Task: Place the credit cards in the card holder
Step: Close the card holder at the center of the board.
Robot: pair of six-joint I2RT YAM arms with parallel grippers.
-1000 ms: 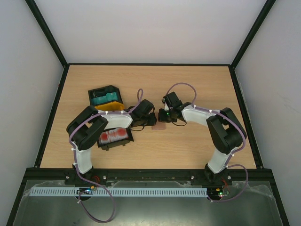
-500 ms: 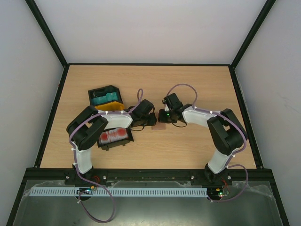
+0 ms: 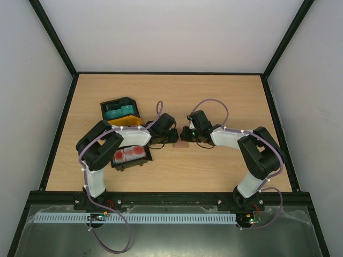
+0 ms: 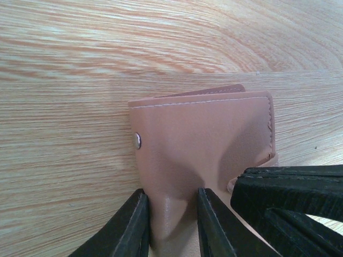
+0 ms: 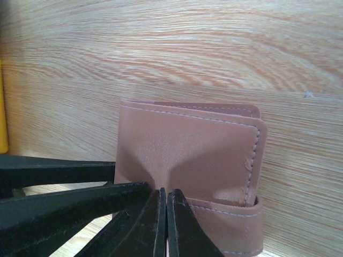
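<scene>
The wallet point(image 4: 203, 139) is being pinched by the left claw point(image 4: 171, 214); the right claw point(image 5: 164, 198), pressed together, is being brought in against it for opening.

Far black tray point(image 3: 115, 102); yellow tray point(image 3: 127, 122) beside it; near black tray point(image 3: 132, 165); wooden table point(image 3: 225, 96).

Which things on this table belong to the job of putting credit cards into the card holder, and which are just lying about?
Belong to the job:
card holder
red-and-white credit cards
teal credit cards

Just lying about:
far black tray
near black tray
yellow tray
</scene>
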